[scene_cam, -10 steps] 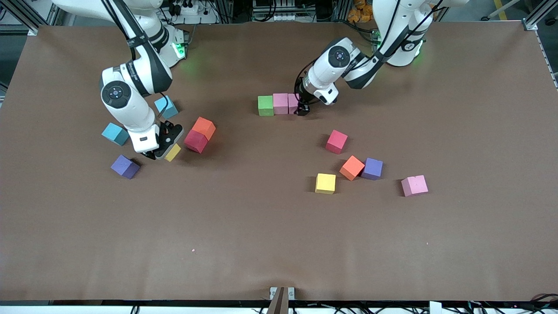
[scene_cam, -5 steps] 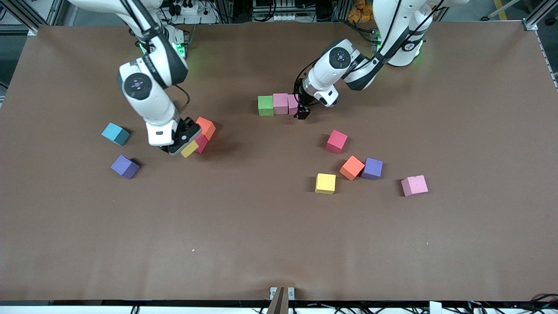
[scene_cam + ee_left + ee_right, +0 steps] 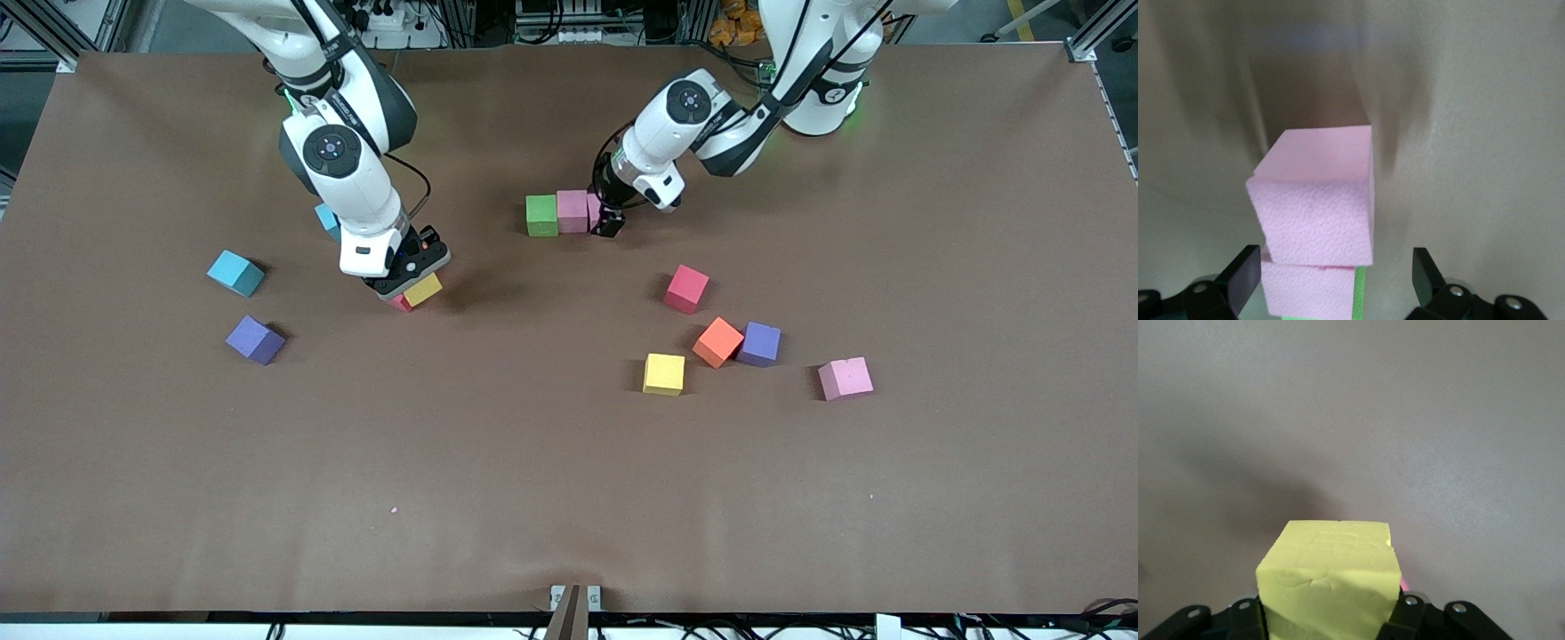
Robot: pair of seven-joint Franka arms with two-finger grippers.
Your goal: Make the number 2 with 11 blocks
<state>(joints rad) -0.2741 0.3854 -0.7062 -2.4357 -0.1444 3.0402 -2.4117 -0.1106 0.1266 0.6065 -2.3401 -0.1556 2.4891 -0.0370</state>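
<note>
brown matting covered the whole table [image 3: 569,498], with both arm bases standing along its far edge.

the right arm reached out over the table, and the right gripper [image 3: 411,283] was clamped on a yellow block [image 3: 423,289] held in the air above a red block [image 3: 402,303], of which only a sliver showed. in the right wrist view the same yellow block [image 3: 1328,579] sat tight between the fingers.

the left arm bent down to the row being built, and the left gripper [image 3: 610,222] hung low with its fingers apart around the end pink block [image 3: 593,211], gripping nothing. the left wrist view showed that pink block [image 3: 1315,208] between the spread fingers [image 3: 1243,277].

the row started the number 2: a green block [image 3: 541,215] touching a second pink block [image 3: 573,211], which touched the end pink one.

loose blocks lay nearer the front camera, toward the left arm's end: another red block [image 3: 686,289], an orange block [image 3: 717,342] touching a purple block [image 3: 760,344], a second yellow block [image 3: 664,374] and a third pink block [image 3: 845,379].

toward the right arm's end lay a light-blue cube [image 3: 236,272], another purple block [image 3: 255,340], and a second light-blue cube [image 3: 325,219] partly hidden by the right arm.
</note>
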